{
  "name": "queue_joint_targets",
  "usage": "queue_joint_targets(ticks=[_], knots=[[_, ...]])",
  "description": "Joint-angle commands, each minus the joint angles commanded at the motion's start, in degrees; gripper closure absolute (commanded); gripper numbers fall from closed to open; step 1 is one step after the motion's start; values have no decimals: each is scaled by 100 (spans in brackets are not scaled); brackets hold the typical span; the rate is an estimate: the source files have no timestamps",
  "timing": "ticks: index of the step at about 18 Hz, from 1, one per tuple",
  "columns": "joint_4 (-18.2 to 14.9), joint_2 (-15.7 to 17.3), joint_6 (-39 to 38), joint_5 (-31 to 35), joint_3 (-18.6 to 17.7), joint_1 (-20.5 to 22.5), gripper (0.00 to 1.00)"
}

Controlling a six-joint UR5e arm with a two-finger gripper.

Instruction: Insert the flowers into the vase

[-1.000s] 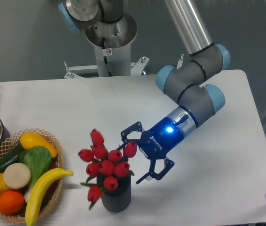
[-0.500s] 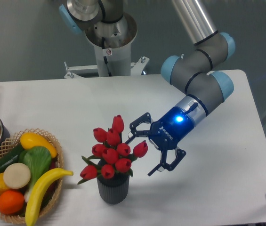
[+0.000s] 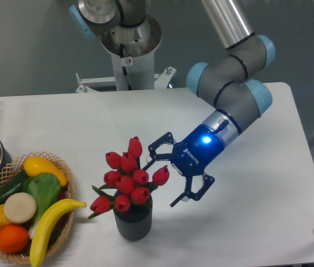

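Now flowers [image 3: 128,181] in vase [image 3: 133,223], fingers [image 3: 155,148] beside

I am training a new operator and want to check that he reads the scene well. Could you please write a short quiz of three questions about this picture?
1. True or false: the flowers stand with their stems inside the vase.
2. Multiple choice: the gripper is (A) shut on a stem, (B) open beside the flowers, (C) out of view.
3. Short answer: what stands at the left of the vase, and what long yellow fruit lies at its front?

Key
1. True. The red buds rise from the mouth of the upright dark vase.
2. B. Its fingers are spread to the right of the bunch and grasp nothing.
3. The wicker basket; a banana.
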Motion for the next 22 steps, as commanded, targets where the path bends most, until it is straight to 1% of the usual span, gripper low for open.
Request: queue_joint_targets(ticks=[2,5,7,10,14,16,17,20,22], knots=[[-17,44,0,114,17,-53,0],[-18,149,0,667,-17,-79,0],[-18,202,-52,879,0,-79,0],[-9,281,-430,924,35,-79,0],[-26,483,-544,941,0,-62,0],[-9,553,-563,994,35,34,0],[-9,571,-545,1116,53,148,0],[0,764,-536,1651,79,491,0],[0,791,-466,2195,192,623,0]])
